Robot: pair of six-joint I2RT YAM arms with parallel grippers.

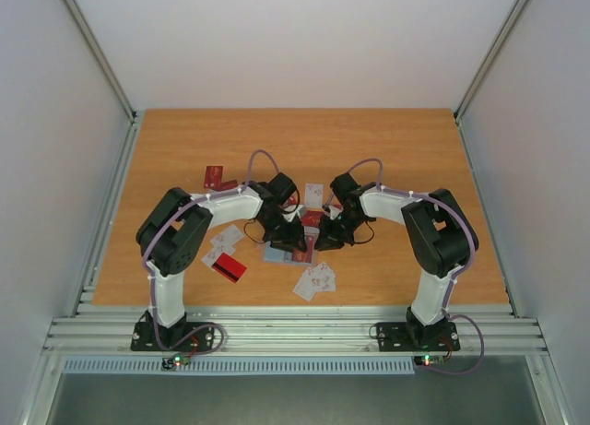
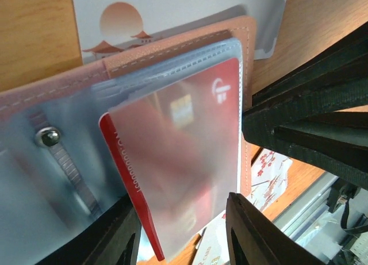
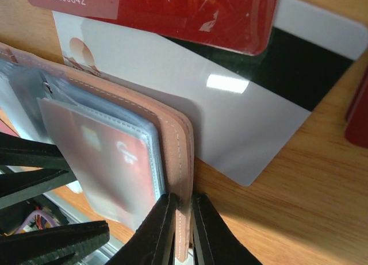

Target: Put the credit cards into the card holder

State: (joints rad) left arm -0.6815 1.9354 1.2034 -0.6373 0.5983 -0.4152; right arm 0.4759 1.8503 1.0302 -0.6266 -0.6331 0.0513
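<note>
The tan card holder lies open between both arms at the table's middle. A red credit card sits partly inside its clear blue-grey pocket, with its lower corner sticking out. My left gripper is open, and that corner hangs between its fingers. My right gripper is shut on the edge of the holder's leather cover. In the top view the left gripper and right gripper nearly meet over the holder.
A white card with a black stripe lies under the holder, and a red card lies beyond it. More cards are scattered: red ones and white ones. The table's front edge is near.
</note>
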